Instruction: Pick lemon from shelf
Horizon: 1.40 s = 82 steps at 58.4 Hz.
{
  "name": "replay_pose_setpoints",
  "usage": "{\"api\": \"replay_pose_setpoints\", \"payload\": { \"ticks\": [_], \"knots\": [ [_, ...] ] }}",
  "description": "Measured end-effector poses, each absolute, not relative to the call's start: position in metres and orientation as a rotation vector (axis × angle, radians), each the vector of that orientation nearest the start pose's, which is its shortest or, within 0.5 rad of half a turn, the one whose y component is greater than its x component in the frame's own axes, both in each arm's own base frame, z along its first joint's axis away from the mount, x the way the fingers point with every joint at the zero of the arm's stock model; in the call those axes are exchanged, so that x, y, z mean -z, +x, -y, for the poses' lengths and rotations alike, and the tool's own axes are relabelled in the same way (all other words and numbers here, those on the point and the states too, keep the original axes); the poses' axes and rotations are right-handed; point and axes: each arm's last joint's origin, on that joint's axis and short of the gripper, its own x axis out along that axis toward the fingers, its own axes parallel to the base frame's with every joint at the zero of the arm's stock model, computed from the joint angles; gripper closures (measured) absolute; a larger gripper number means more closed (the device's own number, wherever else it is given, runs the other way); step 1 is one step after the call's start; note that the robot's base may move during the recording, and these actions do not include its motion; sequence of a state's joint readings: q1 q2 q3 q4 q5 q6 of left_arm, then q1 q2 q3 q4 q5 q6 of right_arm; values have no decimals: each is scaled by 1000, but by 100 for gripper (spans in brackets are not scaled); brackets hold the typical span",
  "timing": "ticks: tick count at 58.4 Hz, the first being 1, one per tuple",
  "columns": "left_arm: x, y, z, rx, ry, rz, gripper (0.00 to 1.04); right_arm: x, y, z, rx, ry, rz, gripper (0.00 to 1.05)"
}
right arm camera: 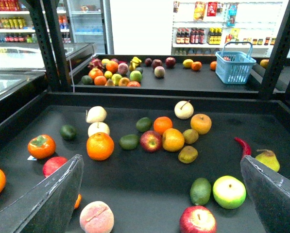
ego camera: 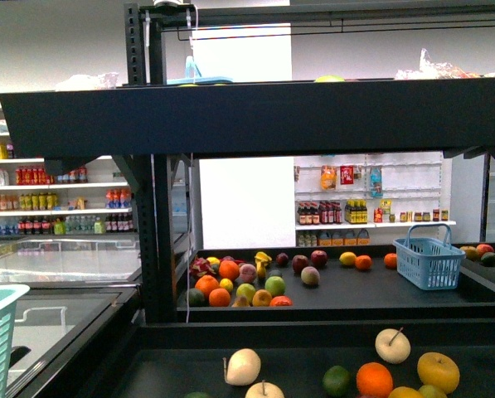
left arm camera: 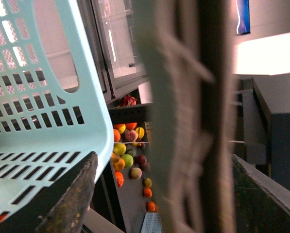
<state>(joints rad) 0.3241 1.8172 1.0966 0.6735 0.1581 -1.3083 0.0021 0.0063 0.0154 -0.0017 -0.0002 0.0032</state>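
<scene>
Hangs over the near deck of the black shelf [ego camera: 255,116] with the right pincer [right arm camera: 159,194] spread wide and empty, above scattered fruit. Probably the lemon [right arm camera: 187,63]: small, bright yellow, on the far deck just beside an orange [right arm camera: 196,65], left of the blue basket [right arm camera: 235,68]; too distant to be sure. Well apart from both pincers. Left pincer [left arm camera: 169,199] also spread apart, beside a pale teal basket [left arm camera: 42,121], a blurred strip crossing between the fingers.
</scene>
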Motion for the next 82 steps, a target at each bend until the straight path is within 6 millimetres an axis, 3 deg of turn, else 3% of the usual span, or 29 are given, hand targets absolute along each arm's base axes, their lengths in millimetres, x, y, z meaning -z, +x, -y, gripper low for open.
{"api": "replay_pose_setpoints", "payload": {
  "ticks": [5,24,33,46,61,67,76,82],
  "knots": [
    [-251,380,-120,-165,-1288,68,6,-168,97,0,-3,3,7,7],
    [-271,356,-110,-227,-1216,36,8,-168,97,0,-3,3,7,7],
    [-284,335,-99,-308,-1135,-12,8,-168,97,0,-3,3,7,7],
    [-305,278,-69,-493,-834,-118,8,-168,97,0,-2,3,7,7],
    [-318,188,-1,-449,-492,-100,8,-168,97,0,-2,3,7,7],
    [-307,149,18,-90,-286,-7,27,-168,97,0,-2,3,7,7],
    [-260,105,35,-40,-63,-12,55,-168,97,0,-2,3,8,7],
    [-239,98,35,19,-26,-9,75,-168,97,0,-3,3,8,7]
  ]
}}
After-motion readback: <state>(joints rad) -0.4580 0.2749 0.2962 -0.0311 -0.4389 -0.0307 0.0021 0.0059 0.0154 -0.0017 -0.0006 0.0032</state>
